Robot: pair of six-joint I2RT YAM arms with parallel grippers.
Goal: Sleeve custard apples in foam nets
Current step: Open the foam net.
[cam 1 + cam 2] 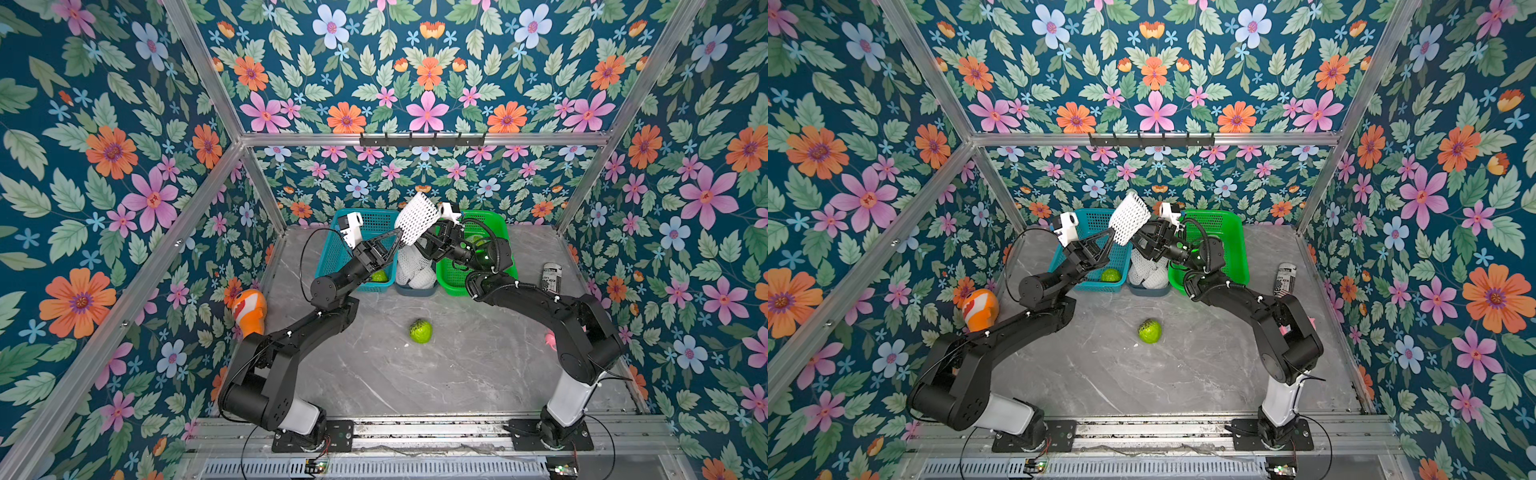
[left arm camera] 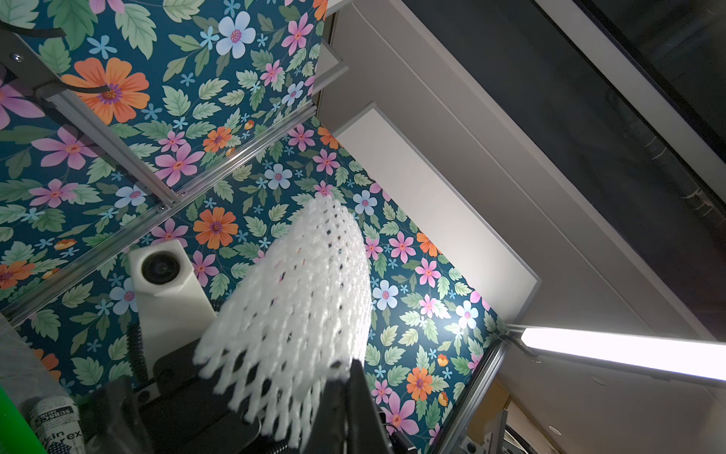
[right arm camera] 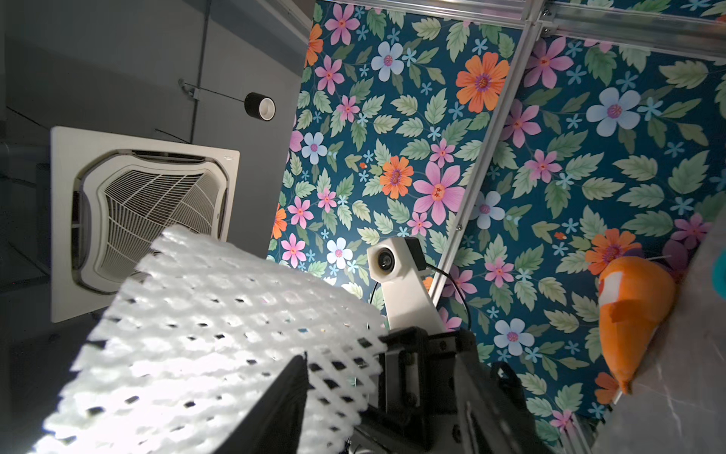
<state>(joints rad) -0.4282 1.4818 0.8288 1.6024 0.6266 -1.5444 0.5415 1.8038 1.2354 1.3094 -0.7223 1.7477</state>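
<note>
You're in a robotics lab test cell, not a home. An aluminium frame point(image 1: 213, 83) boxes in the marble-look table point(image 1: 374, 374), with floral printed panels point(image 1: 104, 166) as its walls. The left arm point(image 1: 291, 336) and right arm point(image 1: 540, 297) are bolted to a metal rail point(image 1: 415, 430) along the table's front edge. Past the panels you can see a ceiling air-conditioning cassette point(image 3: 149, 220) and a strip light point(image 2: 620, 350).

Around lone custard apple point(image 1: 420, 331): open table point(image 1: 374, 374) on all sides. Behind it: blue basket point(image 1: 332, 255), net bin point(image 1: 415, 289), green basket point(image 1: 451, 278) in a row, blocked overhead by left arm point(image 1: 291, 345), right arm point(image 1: 552, 303) and raised foam net point(image 1: 417, 218). Left of it, at wall: orange plush point(image 1: 249, 309).
</note>
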